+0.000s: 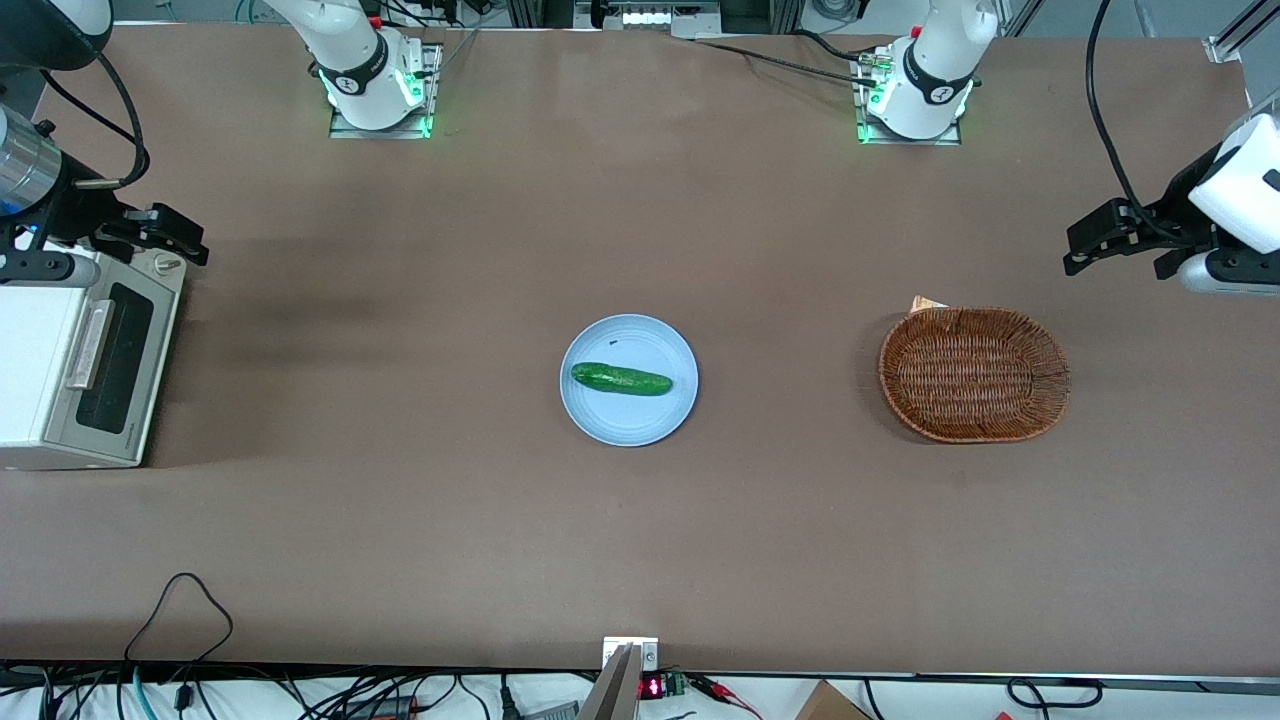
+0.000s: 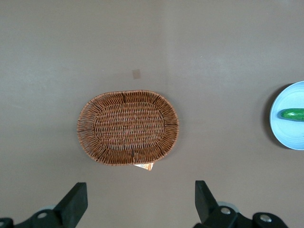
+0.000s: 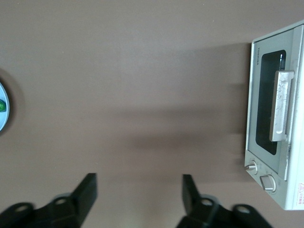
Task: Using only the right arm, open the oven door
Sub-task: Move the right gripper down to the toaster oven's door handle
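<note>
The small white toaster oven (image 1: 30,350) stands at the working arm's end of the table. Its oven door (image 1: 115,360), grey-framed with a dark glass window and a silver bar handle (image 1: 88,345), is closed. The right arm's gripper (image 1: 185,238) hangs above the table beside the oven's knob end, farther from the front camera than the handle. It is open and holds nothing. In the right wrist view the open gripper (image 3: 140,183) is over bare table, apart from the door (image 3: 266,102), the handle (image 3: 281,107), the two knobs (image 3: 251,166) and part of the blue plate with its cucumber.
A blue plate (image 1: 600,420) with a cucumber (image 1: 621,379) lies mid-table. A wicker basket (image 1: 975,432) sits toward the parked arm's end, with a small card at its rim. Cables hang along the table's near edge (image 1: 180,600).
</note>
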